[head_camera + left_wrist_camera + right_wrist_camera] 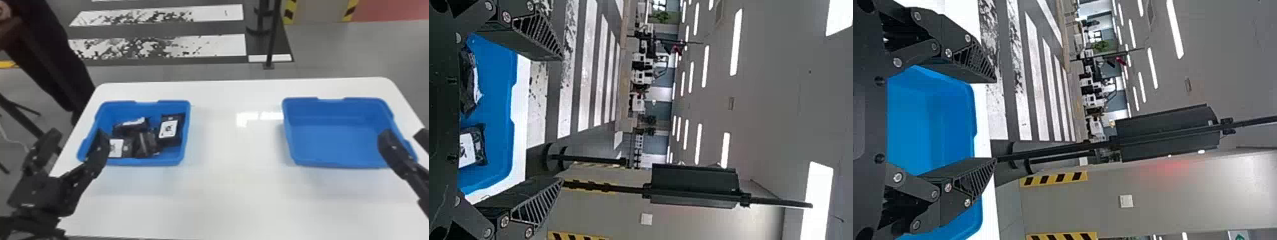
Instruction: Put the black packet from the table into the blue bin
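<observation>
**Black packets, several, lying in the left-hand blue bin**

Item: black packets (pixel 172 140); you cannot tell which one is meant. Likely light, soft-walled, a little slippery where glossy; contents may shift or sag.
Hold: judge it best to pinch one across its narrower body, clear of its neighbours, firm but not crushing.
Container: left-hand blue bin (pixel 146 161); its walls limit your finger room.
Your left gripper (pixel 561 119): fingers wide apart, nothing held.
Your right gripper (pixel 995 120): likewise spread, unladen, by the right-hand blue bin (pixel 341 164).
</observation>
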